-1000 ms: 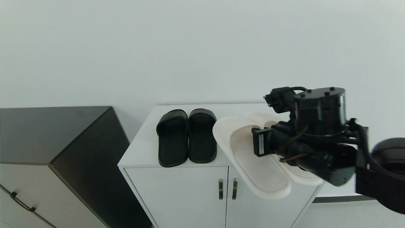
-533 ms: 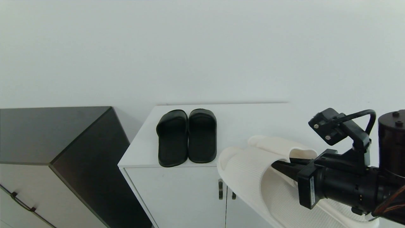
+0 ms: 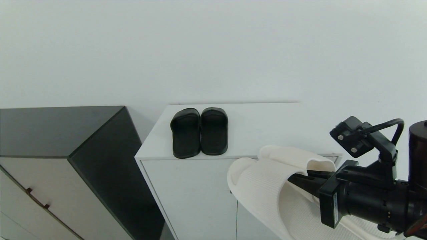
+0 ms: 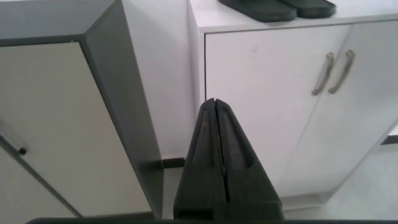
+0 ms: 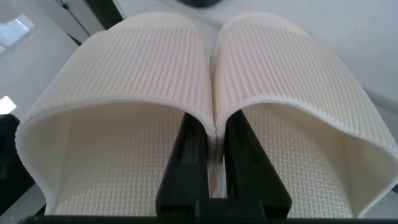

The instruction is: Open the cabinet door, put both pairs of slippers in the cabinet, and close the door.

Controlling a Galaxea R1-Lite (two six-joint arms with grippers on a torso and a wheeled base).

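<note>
In the head view my right gripper (image 3: 295, 177) hangs in front of the white cabinet (image 3: 186, 190), low and to the right, off its top. It carries the white slippers (image 3: 263, 181) as a pair, toes pointing toward the doors. The black slippers (image 3: 200, 132) sit side by side on the cabinet top, at its front edge and toward the left corner. A dark cabinet (image 3: 60, 130) stands just beside the white one on the left.

In the left wrist view my left gripper (image 4: 214, 107) has its fingers pressed together with nothing between them, down in front of the left door (image 4: 261, 99). Both doors are shut, and the handles (image 4: 323, 73) stand upright where the doors meet.

In the right wrist view my right fingers (image 5: 189, 155) are clamped on the two inner walls of the white pair, pinching them together under the straps.

I judge door opening as the step in hand. To do it well, I should spread the left fingers, close them around one handle, and pull along the hinge arc, not straight back. I should hold the white pair clear of the swinging door, since a knock could loosen the pinch.
</note>
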